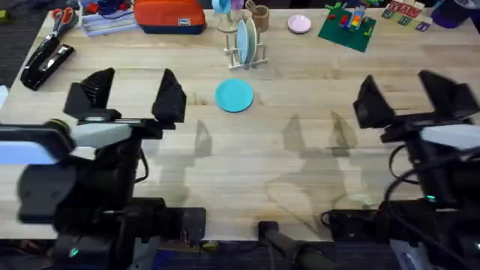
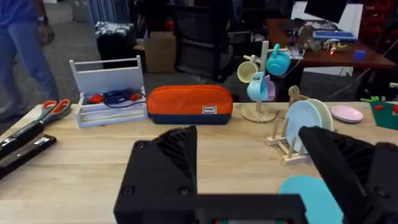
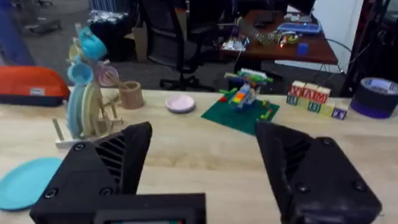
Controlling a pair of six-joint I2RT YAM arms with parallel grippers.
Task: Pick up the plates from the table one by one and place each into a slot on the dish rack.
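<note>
Nearest the bases, the left gripper (image 1: 126, 96) and the right gripper (image 1: 409, 96) hang high over the near half of the large light-wood plank table (image 1: 300, 165), each on its own side. Both have their black jaws spread wide with nothing between them, a ready stance that leaves the middle of the table free for either arm to reach in.

Just beyond the left gripper and a little toward the centre lies the flat round turquoise-blue plate (image 1: 235, 96), face down on the wood and apart from everything else. It looks like the next one to be picked up. Lying flat, it offers only a thin rim to grip, so the jaws would probably need to come in at its edge.

Directly behind it stands the small pale wooden dish rack (image 1: 245, 54) with thin upright pegs. Plates already stand on edge between the pegs, a pale blue one (image 2: 303, 124) in front, held upright because each slot is only as wide as one plate. How many slots remain free I cannot tell.

Farther back and to the right a small pink round plate (image 1: 299, 24) lies flat near the table's far edge, beside a green square brick baseplate (image 1: 346, 30); it still awaits racking.
</note>
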